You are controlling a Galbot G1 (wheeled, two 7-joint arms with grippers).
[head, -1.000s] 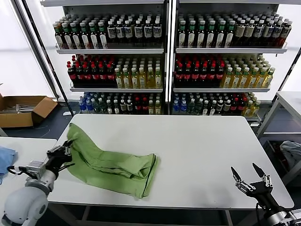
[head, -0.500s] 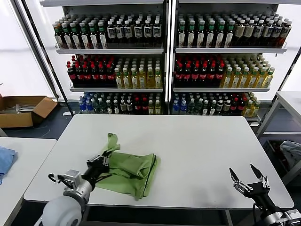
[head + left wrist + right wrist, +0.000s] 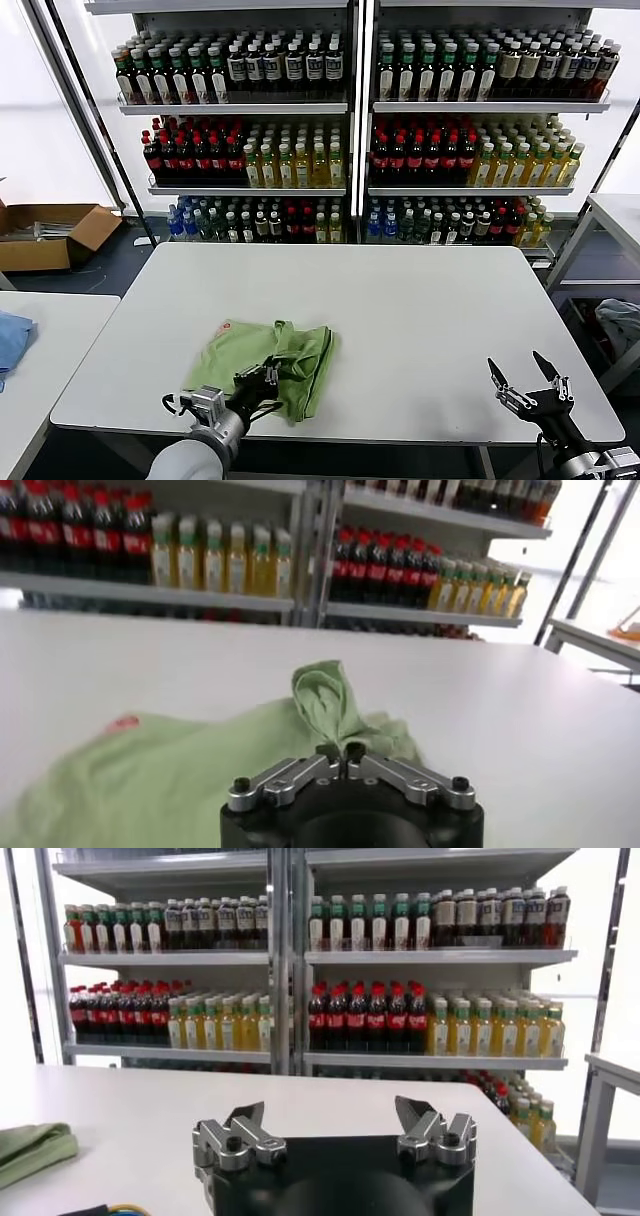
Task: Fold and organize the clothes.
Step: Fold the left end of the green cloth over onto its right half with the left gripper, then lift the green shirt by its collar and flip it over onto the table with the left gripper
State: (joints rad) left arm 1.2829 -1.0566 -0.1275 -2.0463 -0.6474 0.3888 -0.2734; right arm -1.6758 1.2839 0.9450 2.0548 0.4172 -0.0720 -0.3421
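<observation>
A light green shirt (image 3: 262,352) lies bunched on the white table (image 3: 420,300) near its front left edge, with a small red print showing at its left part (image 3: 226,326). My left gripper (image 3: 258,380) is shut on a fold of the shirt at the front edge; in the left wrist view the jaws (image 3: 341,754) pinch a raised tuft of green cloth (image 3: 325,695). My right gripper (image 3: 527,380) is open and empty at the table's front right corner. The shirt's edge shows in the right wrist view (image 3: 35,1148), far from my right gripper (image 3: 335,1123).
Shelves of bottles (image 3: 330,130) stand behind the table. A second white table (image 3: 40,330) with a blue cloth (image 3: 12,338) is at the left. A cardboard box (image 3: 50,232) sits on the floor at the back left.
My left gripper has dragged the shirt's left end rightward and toward the front edge, folding it over the rest. The red print now shows. The right arm has barely moved.
</observation>
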